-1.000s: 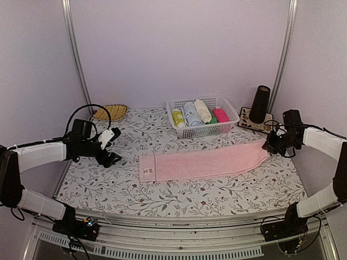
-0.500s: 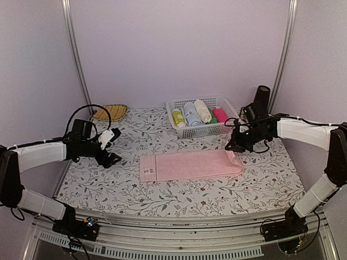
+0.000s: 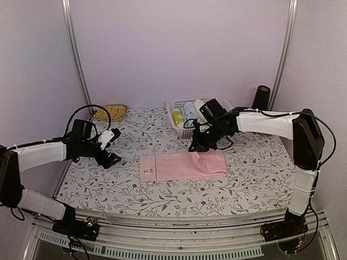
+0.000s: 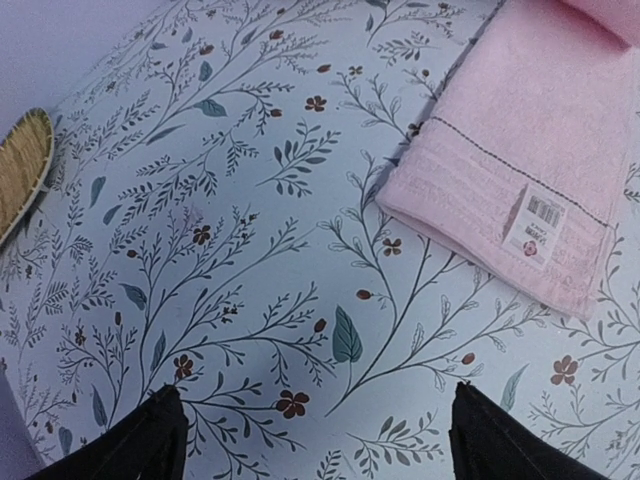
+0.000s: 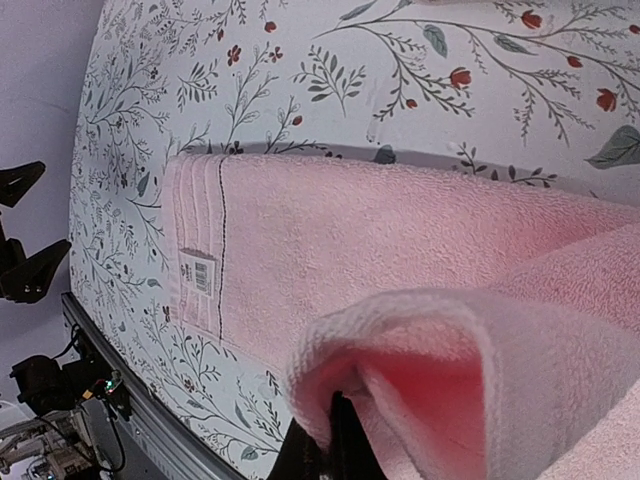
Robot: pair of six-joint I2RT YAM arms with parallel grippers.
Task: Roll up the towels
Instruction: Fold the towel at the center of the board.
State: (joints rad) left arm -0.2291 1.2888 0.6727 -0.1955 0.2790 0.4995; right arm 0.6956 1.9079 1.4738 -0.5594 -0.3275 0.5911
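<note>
Pink towel (image 3: 181, 165) looks soft, limp, light; right gripper (image 3: 196, 148) pinches its doubled-over end mid-way along the table (image 3: 249, 181), left gripper (image 3: 111, 147) gapes empty near its left edge; take it by the hem, else it probably sags.

Bright, soft light all over, a bit purple. Faint shadows. Blurry on towel (image 5: 430, 370) up close, right wrist.

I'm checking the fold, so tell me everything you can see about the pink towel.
The pink towel is plain, soft terry-looking cloth, lying lengthwise across the floral table. Its left end lies flat, with a dark stitched line and a white barcode label. Its right end is lifted and doubled back over the rest, pinched in the shut right end effector. Nothing else touches it.
</note>
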